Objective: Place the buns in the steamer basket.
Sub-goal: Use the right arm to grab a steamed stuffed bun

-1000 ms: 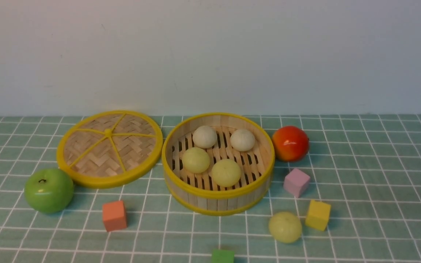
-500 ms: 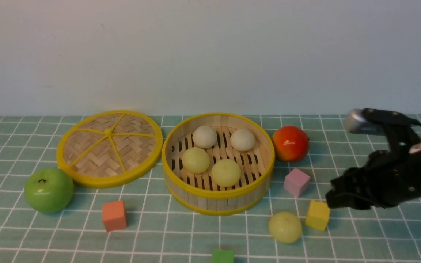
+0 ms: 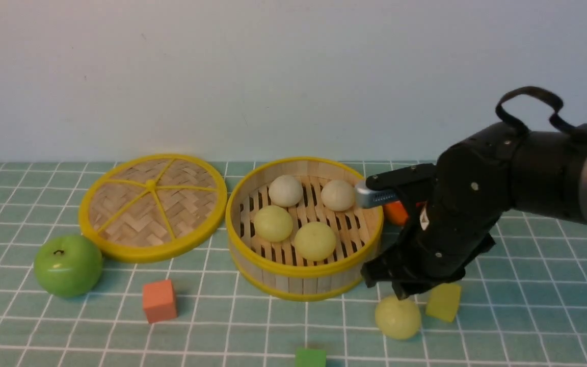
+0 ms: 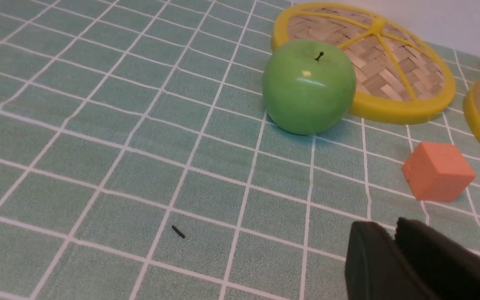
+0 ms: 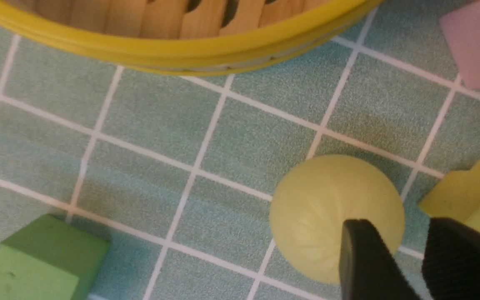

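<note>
One bun point(image 3: 398, 317) lies outside the steamer basket point(image 3: 303, 272) — the right gripper point(image 5: 398, 233), parted and empty, should centre over it, clear of the yellow cube point(image 3: 445, 306), before closing gently.

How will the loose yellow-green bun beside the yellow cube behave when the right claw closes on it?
Round on flat cloth, the bun would probably roll under an off-centre pinch. Its matte, pleated skin likely resists slipping. It could bump the yellow cube close beside it.
</note>
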Robot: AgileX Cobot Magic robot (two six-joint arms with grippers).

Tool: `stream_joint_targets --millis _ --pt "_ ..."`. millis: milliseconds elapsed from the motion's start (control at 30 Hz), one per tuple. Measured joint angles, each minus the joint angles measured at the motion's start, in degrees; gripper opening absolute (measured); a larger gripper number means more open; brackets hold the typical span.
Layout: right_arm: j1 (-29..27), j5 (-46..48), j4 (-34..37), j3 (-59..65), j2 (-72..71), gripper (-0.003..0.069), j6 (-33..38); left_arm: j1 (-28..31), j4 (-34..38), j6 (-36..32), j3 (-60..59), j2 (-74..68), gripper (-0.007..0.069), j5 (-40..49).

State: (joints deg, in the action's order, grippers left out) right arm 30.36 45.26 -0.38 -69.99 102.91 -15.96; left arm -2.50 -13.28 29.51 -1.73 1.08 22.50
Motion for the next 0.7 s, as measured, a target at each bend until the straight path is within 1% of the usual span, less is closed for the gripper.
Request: stream_joint_targets --millis 300,700 --pt "0.0 0.2 3.0 -0.1 2.0 0.0240 0.0 0.0 0.0 0.0 0.0 0.0 0.0098 0.0" --pt "0.0 -0.7 3.1 0.0 3.1 0.0240 0.0 0.0 0.0 0.0 0.0 0.0 0.0102 0.0"
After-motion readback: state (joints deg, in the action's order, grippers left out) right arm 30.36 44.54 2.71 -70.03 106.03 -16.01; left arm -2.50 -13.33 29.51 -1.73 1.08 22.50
